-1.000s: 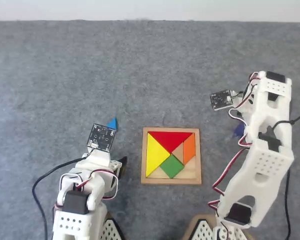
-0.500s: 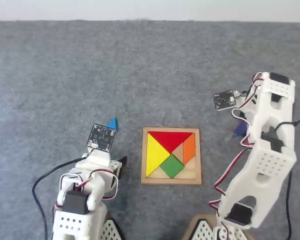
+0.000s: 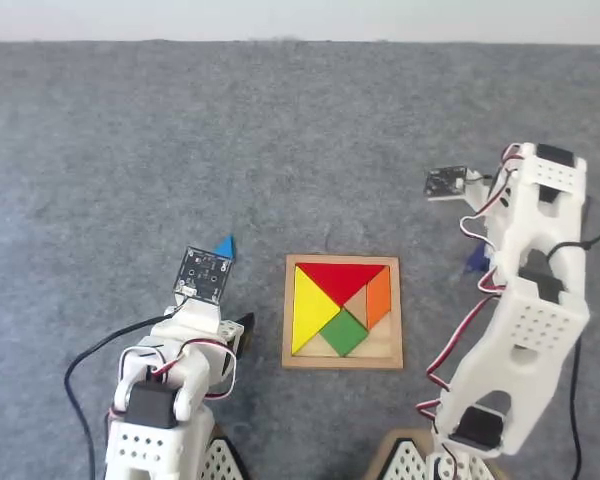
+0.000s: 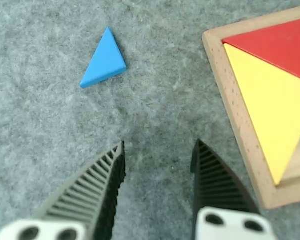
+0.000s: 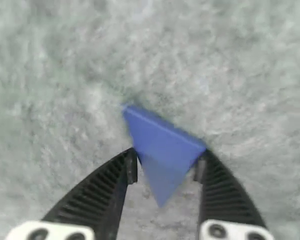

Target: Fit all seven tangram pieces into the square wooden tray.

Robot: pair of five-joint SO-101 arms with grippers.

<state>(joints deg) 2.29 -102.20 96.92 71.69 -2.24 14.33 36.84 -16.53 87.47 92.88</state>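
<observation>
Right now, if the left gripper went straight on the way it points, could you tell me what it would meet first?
Most likely the bare grey carpet: the open left gripper aims between the blue triangle and the wooden tray, touching neither, though depth is hard to judge.

tray (image 4: 235,100) cut off, dark blue piece (image 3: 474,262) mostly hidden
</observation>
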